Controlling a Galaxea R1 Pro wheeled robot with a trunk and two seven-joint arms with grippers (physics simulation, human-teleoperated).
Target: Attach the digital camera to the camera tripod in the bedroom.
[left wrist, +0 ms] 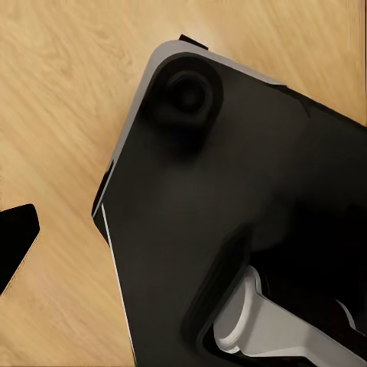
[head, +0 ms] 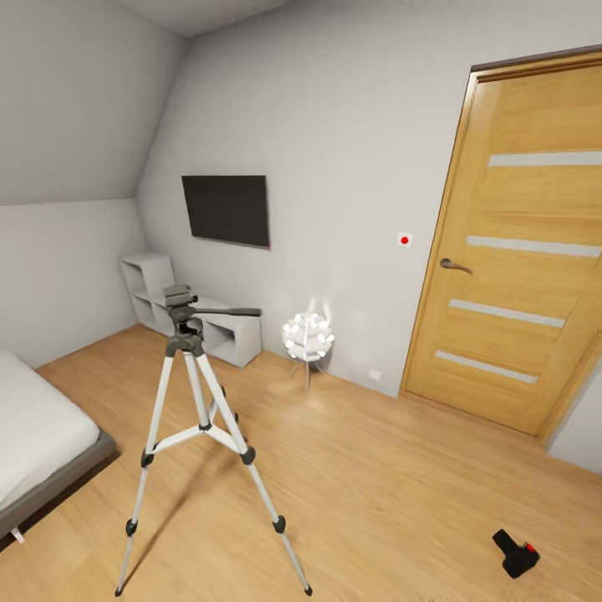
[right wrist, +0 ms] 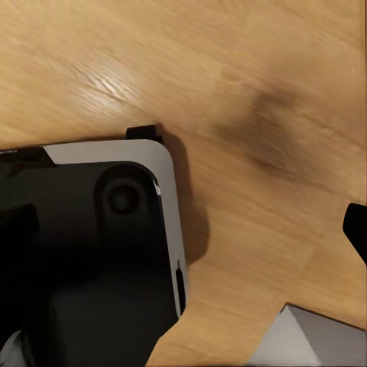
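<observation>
While you face the camera tripod (head: 194, 401):
Digital camera (head: 515, 553): on the floor (head: 376, 485), well apart, right of it.
Hands: cannot tell their opening.

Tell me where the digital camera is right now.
In the head view, the digital camera lies on the wood floor at the lower right, in front of the door and well right of the camera tripod.

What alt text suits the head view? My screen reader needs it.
A silver-legged camera tripod stands on the bedroom's wood floor, left of centre, the digital camera lying on the floor far to its right, below a closed wooden door.
</observation>
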